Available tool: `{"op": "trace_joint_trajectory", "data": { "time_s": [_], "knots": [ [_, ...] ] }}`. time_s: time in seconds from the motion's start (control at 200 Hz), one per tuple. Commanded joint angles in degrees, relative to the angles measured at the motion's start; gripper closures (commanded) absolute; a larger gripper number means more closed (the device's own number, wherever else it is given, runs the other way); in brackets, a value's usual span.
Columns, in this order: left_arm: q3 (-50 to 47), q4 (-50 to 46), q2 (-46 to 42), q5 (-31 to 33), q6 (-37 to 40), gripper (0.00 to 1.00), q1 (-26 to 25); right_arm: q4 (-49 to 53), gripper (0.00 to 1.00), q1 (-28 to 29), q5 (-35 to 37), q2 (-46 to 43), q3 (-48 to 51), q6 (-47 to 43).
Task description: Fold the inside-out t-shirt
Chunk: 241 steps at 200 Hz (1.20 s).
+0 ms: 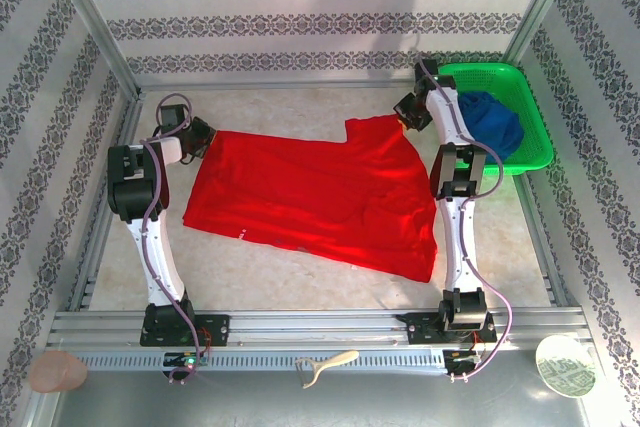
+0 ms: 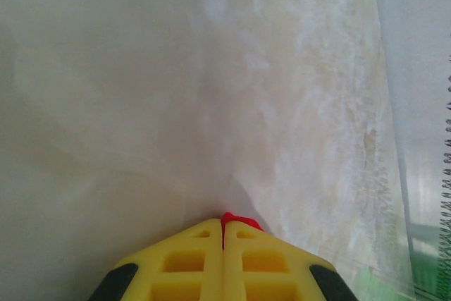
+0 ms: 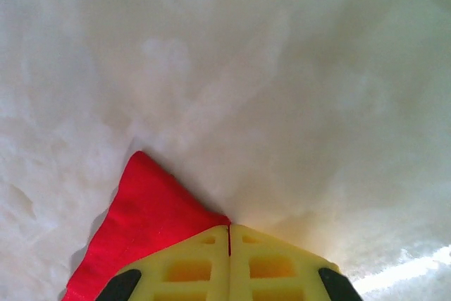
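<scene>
My left end effector (image 1: 197, 137) and right end effector (image 1: 410, 113) are each pressed together on a far corner of the red t-shirt (image 1: 320, 197), so I judge I can lift and fold that edge. The soft, thin cloth lies spread, slightly rumpled, on the pale mottled bench (image 1: 290, 107).

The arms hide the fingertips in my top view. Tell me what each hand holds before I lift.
Observer: Left wrist view: the left hand is shut, a small tuft of the red t-shirt poking out between its fingertips.
Operator: Now the right.
Observer: The right hand is shut too, a thin red line of cloth showing between its fingers.
Operator: Say how much cloth sticks out.
Observer: A pointed corner, left of the fingertips, with the pale table behind it.
</scene>
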<state>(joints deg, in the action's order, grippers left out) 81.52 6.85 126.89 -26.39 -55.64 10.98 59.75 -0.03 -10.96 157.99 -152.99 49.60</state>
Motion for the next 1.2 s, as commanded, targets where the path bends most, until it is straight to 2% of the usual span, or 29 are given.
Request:
{"op": "trace_joint_trajectory", "data": {
  "time_s": [0.0,0.12,0.36,0.615,0.749,1.199],
  "knots": [
    [3.9,-2.3,0.6,-2.0,3.4,1.0,0.3,-3.8,1.0,0.7,-4.3,-2.8,0.9,-1.6],
    [6.0,-2.5,-0.2,-4.0,4.9,1.0,0.4,-7.5,1.0,0.7,-5.8,-10.7,6.9,-3.9],
    [7.1,-3.4,-2.0,-7.0,7.0,1.0,0.7,-16.7,1.0,0.9,-5.7,-27.9,28.0,-5.2],
    [4.5,-0.9,-3.0,-8.5,5.1,1.0,2.8,-28.3,1.0,1.1,-6.3,-45.9,55.4,-1.5],
    [2.4,0.9,-5.0,-9.4,3.8,1.0,3.6,-31.8,1.0,1.7,-6.2,-54.0,66.7,0.1],
    [-5.1,3.0,-10.0,-10.6,1.0,1.0,5.6,-29.4,1.0,8.3,-1.4,-74.8,86.9,4.1]
  ]
}}
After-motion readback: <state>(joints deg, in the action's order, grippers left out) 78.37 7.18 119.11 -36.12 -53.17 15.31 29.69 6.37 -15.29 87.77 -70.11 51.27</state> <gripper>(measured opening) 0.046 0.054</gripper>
